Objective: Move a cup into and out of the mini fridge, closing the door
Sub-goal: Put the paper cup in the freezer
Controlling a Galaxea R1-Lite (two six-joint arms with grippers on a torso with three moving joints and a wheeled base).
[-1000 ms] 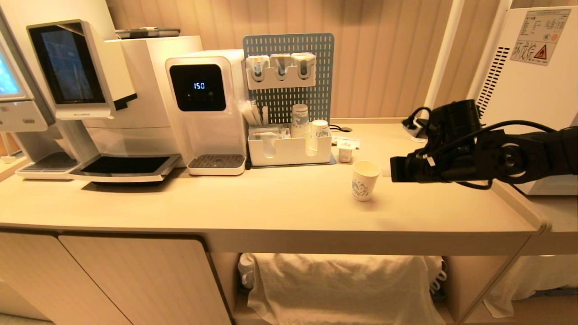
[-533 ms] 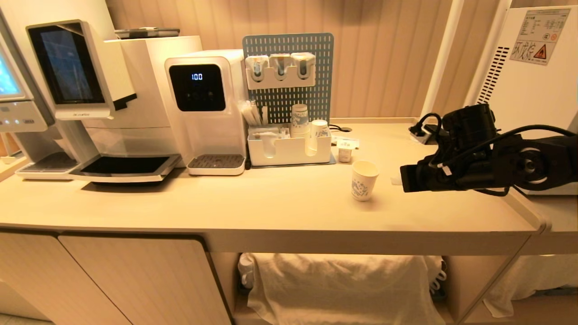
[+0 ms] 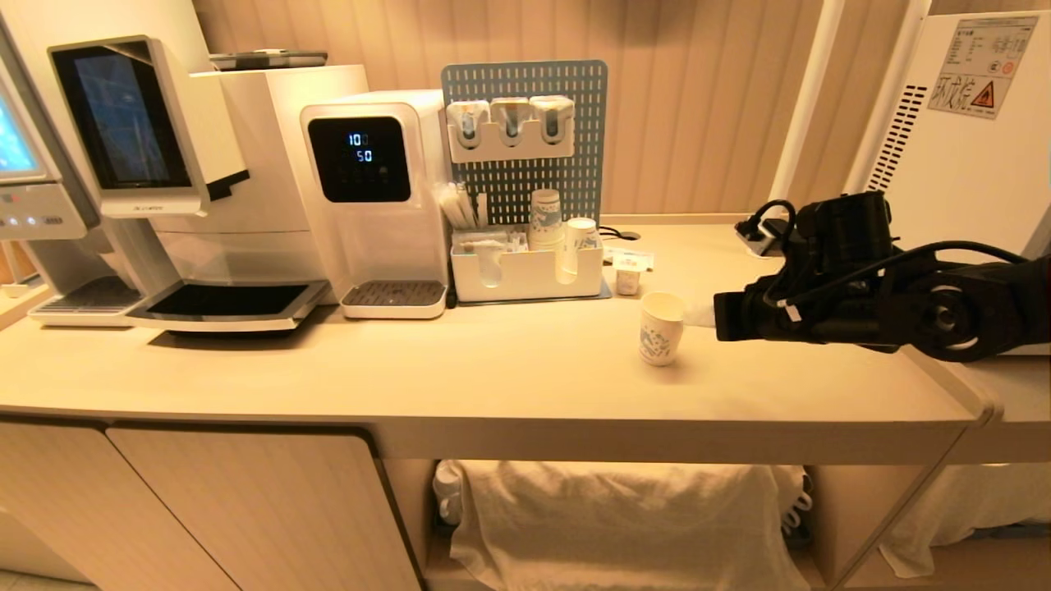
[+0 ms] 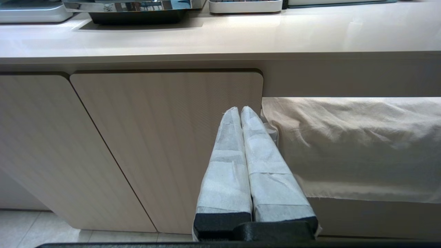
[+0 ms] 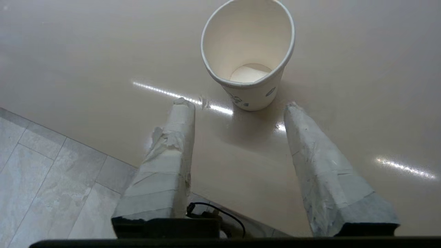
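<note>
1. While its two taped fingers (image 5: pixel 172 151) stand wide apart with nothing between them, the right gripper (image 5: pixel 237 106) hangs over the bench (image 3: pixel 493 369), just beside the cup (image 3: pixel 661 327).
2. That cup stands upright on the bench, near the front edge. It is white with small blue marks, and you can see its bare bottom, so nothing is in it.
3. Behind the cup sits a tiny tub (image 3: pixel 628 275) with a flat lid on it.
4. Next to the tub is a white tray box (image 3: pixel 525 279). It holds a tall stack of paper cups (image 3: pixel 545 217), a shorter stack, and some sticks and packets.
5. A blue board with holes (image 3: pixel 525 139) stands behind the box. A little white rack on it holds three small things.
6. A white water machine (image 3: pixel 374 197) with a black screen is further left.
7. The left gripper (image 4: pixel 240 109) is pressed shut and holds nothing. It hangs low, in front of a cupboard door (image 4: pixel 155 137) under the bench, beside a pale cloth (image 4: pixel 351 144).
</note>
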